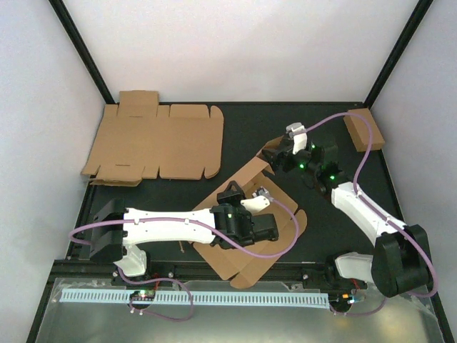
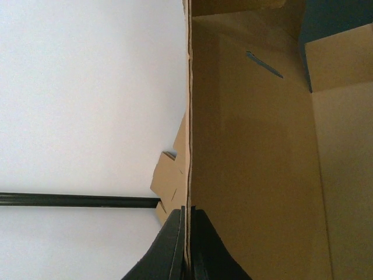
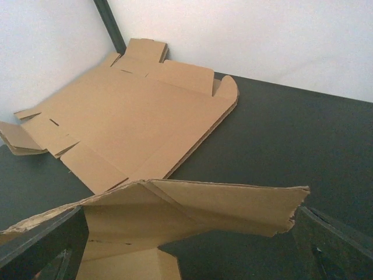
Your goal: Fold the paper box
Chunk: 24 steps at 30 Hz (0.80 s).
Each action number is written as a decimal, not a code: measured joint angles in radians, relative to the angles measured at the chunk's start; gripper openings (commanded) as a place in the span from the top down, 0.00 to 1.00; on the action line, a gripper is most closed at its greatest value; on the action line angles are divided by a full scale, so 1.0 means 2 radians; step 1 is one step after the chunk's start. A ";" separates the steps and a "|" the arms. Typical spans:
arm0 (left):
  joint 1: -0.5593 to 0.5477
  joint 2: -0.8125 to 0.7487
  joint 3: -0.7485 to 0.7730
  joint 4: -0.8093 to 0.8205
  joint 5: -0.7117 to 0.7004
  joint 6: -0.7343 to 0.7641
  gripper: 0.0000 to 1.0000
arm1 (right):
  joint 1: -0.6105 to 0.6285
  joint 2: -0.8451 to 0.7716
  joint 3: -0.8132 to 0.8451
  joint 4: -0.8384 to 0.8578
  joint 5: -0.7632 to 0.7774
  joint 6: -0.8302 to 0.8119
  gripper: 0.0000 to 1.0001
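The paper box (image 1: 230, 266) lies in the middle of the black table (image 1: 243, 136), under both arms. It is turned askew to the table's edges, with one corner toward the near edge. Its long axis seems to run from the near edge toward the back right, though the arms hide much of it. It is only partly formed, with more than one panel raised.

The left gripper (image 1: 265, 193) reaches in from the left, and its jaws are clamped together on the edge of a raised cardboard panel. The left wrist view shows that panel edge-on, pinched between the two dark fingers (image 2: 173, 252), with the box's (image 2: 250, 175) inner face spreading off to the right.

The right gripper (image 1: 274, 154) sits at the box's far corner, its jaws spread wide. In the right wrist view a bent, torn-edged flap (image 3: 192, 204) spans the gap between the fingers (image 3: 44, 245); whether it touches them I cannot tell.

A second, flat die-cut blank (image 1: 161, 143) lies at the back left, long axis along the rear wall. A small closed brown box (image 1: 363, 130) rests at the back right.
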 measured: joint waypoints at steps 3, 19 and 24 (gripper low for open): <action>-0.001 0.000 0.000 -0.004 -0.003 -0.005 0.98 | 0.000 0.003 0.006 -0.001 0.000 -0.011 0.00; -0.002 -0.016 -0.033 0.032 -0.003 0.012 0.98 | -0.076 0.059 0.064 -0.004 -0.074 -0.069 0.04; 0.012 -0.025 -0.065 0.087 0.010 0.050 0.99 | -0.108 0.058 0.042 0.006 -0.097 -0.068 0.04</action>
